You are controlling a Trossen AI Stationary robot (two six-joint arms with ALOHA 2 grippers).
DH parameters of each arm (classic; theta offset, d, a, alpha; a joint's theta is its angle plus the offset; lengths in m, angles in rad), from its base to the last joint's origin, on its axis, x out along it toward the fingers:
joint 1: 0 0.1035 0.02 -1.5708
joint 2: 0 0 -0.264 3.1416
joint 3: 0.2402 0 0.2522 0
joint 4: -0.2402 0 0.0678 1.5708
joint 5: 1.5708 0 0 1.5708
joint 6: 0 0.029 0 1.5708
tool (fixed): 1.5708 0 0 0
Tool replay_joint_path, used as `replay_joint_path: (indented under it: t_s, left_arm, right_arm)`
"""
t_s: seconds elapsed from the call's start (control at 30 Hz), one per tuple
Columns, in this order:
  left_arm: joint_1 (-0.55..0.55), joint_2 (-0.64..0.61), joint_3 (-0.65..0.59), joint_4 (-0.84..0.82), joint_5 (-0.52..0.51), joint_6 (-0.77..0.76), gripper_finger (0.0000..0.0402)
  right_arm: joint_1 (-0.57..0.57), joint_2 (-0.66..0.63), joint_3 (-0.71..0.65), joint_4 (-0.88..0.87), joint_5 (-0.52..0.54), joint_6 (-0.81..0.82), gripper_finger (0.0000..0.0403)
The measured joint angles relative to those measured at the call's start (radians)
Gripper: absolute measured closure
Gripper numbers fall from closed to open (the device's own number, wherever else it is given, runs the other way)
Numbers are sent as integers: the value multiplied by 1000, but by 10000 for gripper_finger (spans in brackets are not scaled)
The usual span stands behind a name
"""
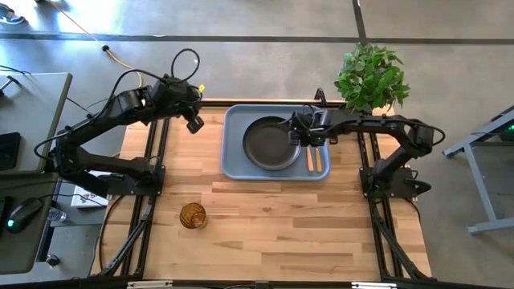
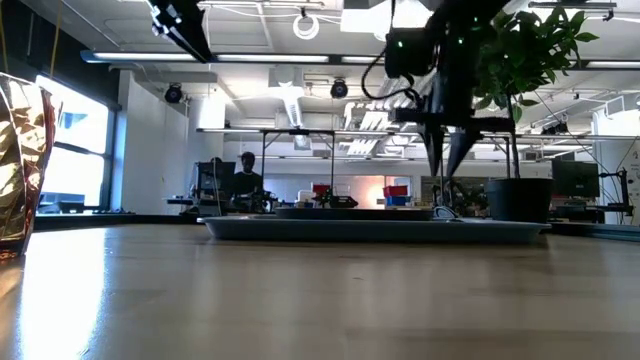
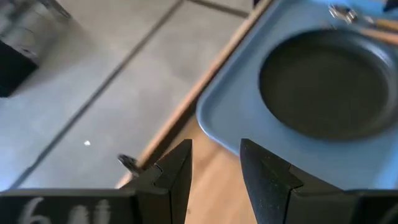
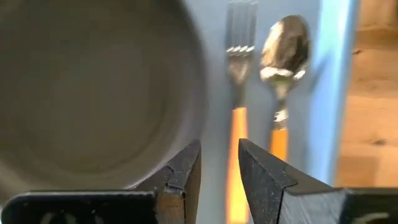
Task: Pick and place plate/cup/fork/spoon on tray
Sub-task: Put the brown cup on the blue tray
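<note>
1. Reaching in over the tray (image 1: pixel 233 164), the right arm stretches level across the table, its right gripper (image 1: pixel 299 135) hanging just above the plate's (image 1: pixel 269 144) rim, fingers slightly apart and empty.
2. Fork (image 4: pixel 237 74) and spoon (image 4: pixel 283 56) lie side by side on the tray beside the plate.
3. Folded back at the table's far left corner, the left gripper (image 3: pixel 214 174) hovers off the tray's edge, fingers parted, holding nothing.
4. Cup (image 1: pixel 193 216) stands alone on the near wood.

Grey concrete floor (image 1: pixel 265 20), potted plant (image 1: pixel 371 76), bright office, ceiling lights (image 2: pixel 310 22).
</note>
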Motion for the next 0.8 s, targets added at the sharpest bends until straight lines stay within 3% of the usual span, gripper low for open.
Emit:
replay_joint_path:
  t_s: [0.23,0.57,0.8]
  left_arm:
    - [0,-2,0,-160,128,-38,275]
    - [-18,-2,0,-350,395,-116,275]
    - [-124,-2,0,-426,429,-145,275]
  right_arm:
    - [147,0,98,-30,72,120,304]
    - [329,0,181,-34,279,278,304]
    - [361,1,182,-53,288,295,304]
